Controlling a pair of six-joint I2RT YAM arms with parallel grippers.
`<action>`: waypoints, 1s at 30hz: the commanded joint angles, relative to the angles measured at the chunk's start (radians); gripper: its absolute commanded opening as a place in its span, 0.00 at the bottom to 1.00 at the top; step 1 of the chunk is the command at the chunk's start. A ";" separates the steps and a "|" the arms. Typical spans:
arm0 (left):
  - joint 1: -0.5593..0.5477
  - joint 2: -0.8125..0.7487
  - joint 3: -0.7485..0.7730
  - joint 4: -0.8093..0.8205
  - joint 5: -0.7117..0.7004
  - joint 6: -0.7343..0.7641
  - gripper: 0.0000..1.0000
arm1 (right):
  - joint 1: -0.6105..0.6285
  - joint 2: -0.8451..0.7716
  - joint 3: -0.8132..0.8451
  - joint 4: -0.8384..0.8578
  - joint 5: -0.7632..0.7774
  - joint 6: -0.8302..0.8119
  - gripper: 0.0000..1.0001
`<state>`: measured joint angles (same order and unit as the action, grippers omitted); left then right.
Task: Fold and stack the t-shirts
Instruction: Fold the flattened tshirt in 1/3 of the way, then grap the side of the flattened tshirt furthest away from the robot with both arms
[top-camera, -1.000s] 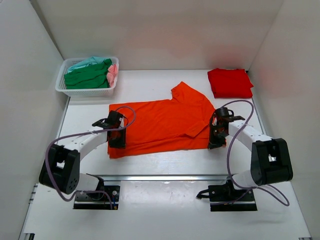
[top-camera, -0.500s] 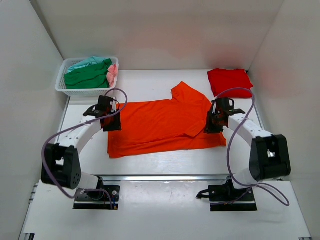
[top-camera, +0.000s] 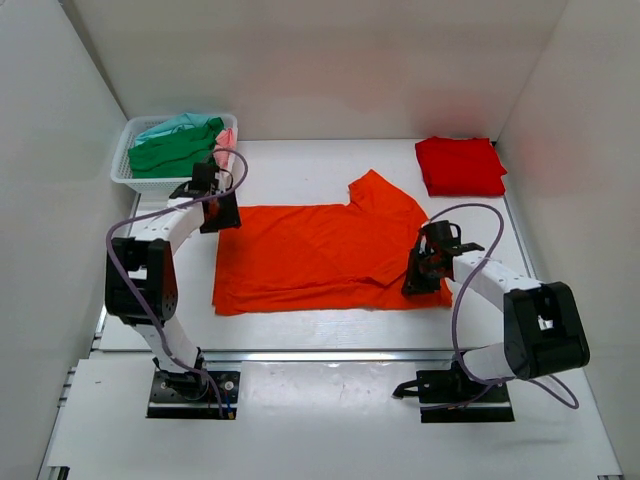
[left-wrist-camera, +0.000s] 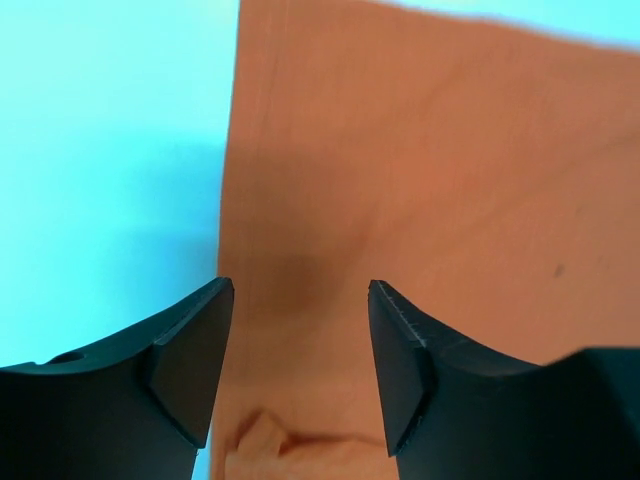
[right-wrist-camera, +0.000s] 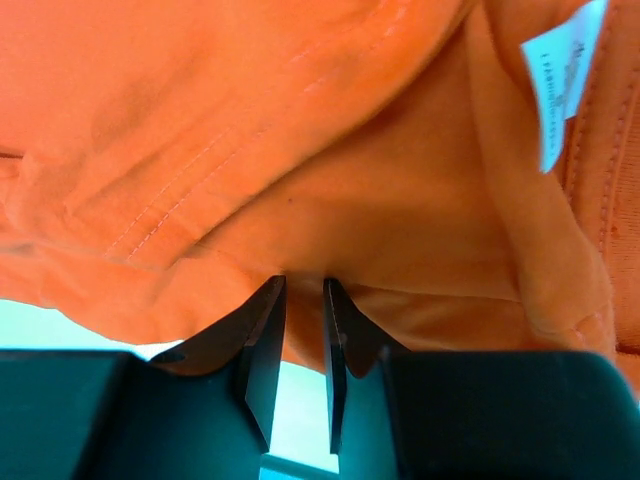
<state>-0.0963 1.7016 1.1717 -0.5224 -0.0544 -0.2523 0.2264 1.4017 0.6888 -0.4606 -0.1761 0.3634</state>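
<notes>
Mid-table: orange t-shirt (top-camera: 320, 255) spread flat, hem end left, neck end right, one sleeve (top-camera: 375, 192) poking to the far side; near side already folded in

Over its far left corner hangs the left gripper (left-wrist-camera: 300, 300), jaws apart, nothing between them: let go, cloth lying flat beneath

At the near right edge sits the right gripper (right-wrist-camera: 304, 288), low, close by the neck label (right-wrist-camera: 560, 85). Jaws nearly together with rumpled cloth at their tips; can't tell whether it is pinched or only touched

Judgement: the two ends are being worked so the shirt lies smooth and square before its next fold

Far right corner: red t-shirt (top-camera: 460, 165), already folded, likely the base of the stack

Far left: basket (top-camera: 170, 185) holding green t-shirt (top-camera: 175, 155), teal t-shirt (top-camera: 165, 125) and pink t-shirt (top-camera: 226, 142), heaped and waiting their turn
</notes>
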 joint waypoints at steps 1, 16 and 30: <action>0.007 0.048 0.097 0.061 0.004 -0.011 0.68 | -0.044 -0.023 -0.029 -0.047 -0.003 -0.041 0.20; 0.003 0.362 0.346 0.079 -0.096 -0.011 0.64 | -0.108 -0.001 0.406 -0.167 -0.060 -0.156 0.25; -0.026 0.512 0.522 -0.100 -0.130 0.076 0.48 | -0.133 0.078 0.437 -0.112 -0.106 -0.164 0.25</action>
<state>-0.1093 2.1883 1.6482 -0.5560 -0.1772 -0.2241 0.1078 1.4643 1.0767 -0.6136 -0.2558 0.2058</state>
